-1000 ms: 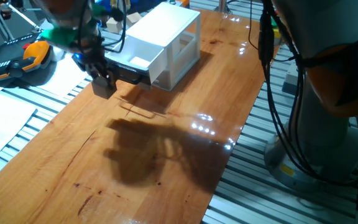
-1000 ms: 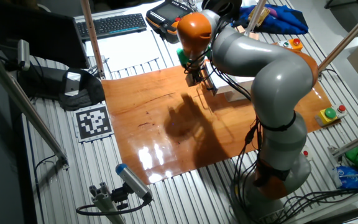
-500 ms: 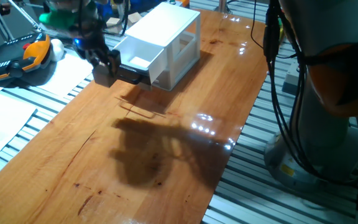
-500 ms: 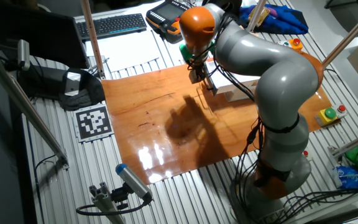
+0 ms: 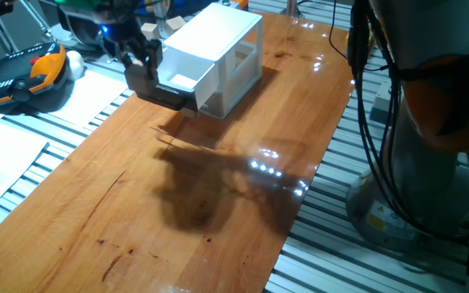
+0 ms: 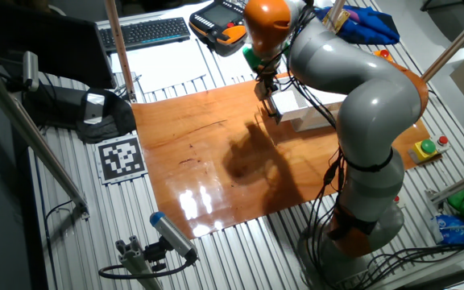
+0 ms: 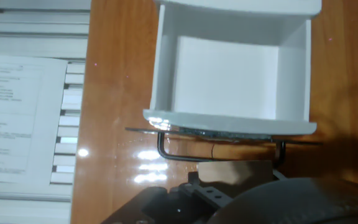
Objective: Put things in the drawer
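Observation:
The white cabinet (image 5: 222, 49) stands at the far end of the wooden table (image 5: 218, 187). Its upper drawer (image 7: 229, 74) is pulled open; the hand view shows a bare white tray with a dark handle bar (image 7: 219, 155) across the front. My gripper (image 5: 142, 75) hangs just in front of that handle, above the table. In the hand view a pale beige cube (image 7: 235, 172) sits between the dark fingers of my gripper (image 7: 232, 185), which is shut on it. From the other side my gripper (image 6: 266, 87) is at the cabinet's (image 6: 306, 109) open end.
An orange-and-black pendant (image 5: 23, 77) and papers (image 5: 2, 163) lie left of the table. Small beige shapes (image 5: 169, 24) show behind the cabinet. The arm's base (image 5: 430, 138) and cables stand on the right. A keyboard (image 6: 147, 32) and a marker tag (image 6: 122, 157) lie off the table.
My gripper has risen and moved a little toward the open drawer's front, carrying the cube. The cabinet and drawer have not moved.

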